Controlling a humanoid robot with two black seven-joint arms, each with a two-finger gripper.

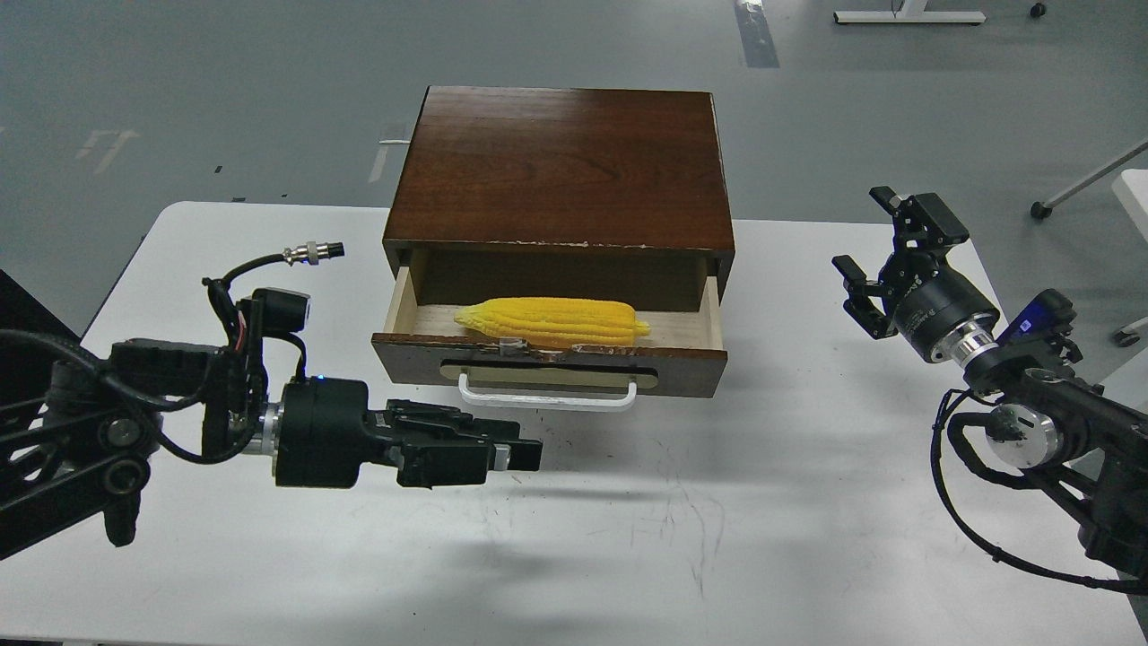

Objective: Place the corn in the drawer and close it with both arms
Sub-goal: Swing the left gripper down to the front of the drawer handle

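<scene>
The yellow corn (552, 321) lies lengthwise inside the open drawer (549, 360) of the dark brown cabinet (560, 166), tapered end to the left. The drawer's white handle (547, 400) faces me. My left gripper (527, 454) is held well above the table, just in front of and below the handle's left part, pointing right with its fingers half open and holding nothing. My right gripper (868, 247) is open and empty, raised well to the right of the drawer.
The white table (628, 538) carries the cabinet at its back middle. My left arm's cable connector (314, 252) sticks up left of the drawer. A wheeled stand leg (1076, 188) is on the floor at the far right.
</scene>
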